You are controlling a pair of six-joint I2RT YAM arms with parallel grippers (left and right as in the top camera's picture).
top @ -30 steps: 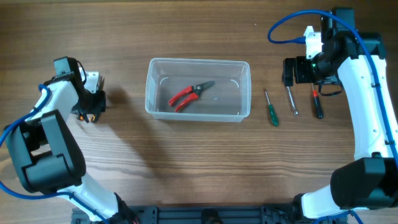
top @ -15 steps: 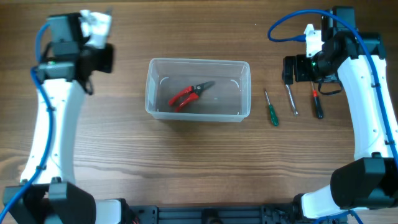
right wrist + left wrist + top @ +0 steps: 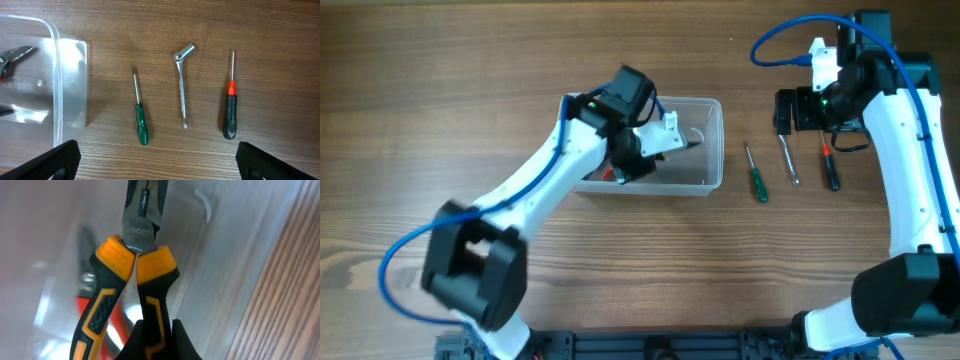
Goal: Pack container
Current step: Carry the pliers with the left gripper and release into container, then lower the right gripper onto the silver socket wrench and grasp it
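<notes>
The left gripper (image 3: pixel 156 339) is clamped on one handle of orange-and-black pliers (image 3: pixel 136 260) and holds them inside the container (image 3: pixel 712 150), which sits mid-table. Their steel head reads "INGCO". Red-handled cutters (image 3: pixel 15 53) already lie on the container floor. To its right, the right gripper (image 3: pixel 159 162) hovers with its jaws spread wide and empty above a green screwdriver (image 3: pixel 142 125), a metal wrench (image 3: pixel 182 90) and a black-and-red screwdriver (image 3: pixel 230 112). By my reading, one tool is packed, a second awaits release, and three remain.
</notes>
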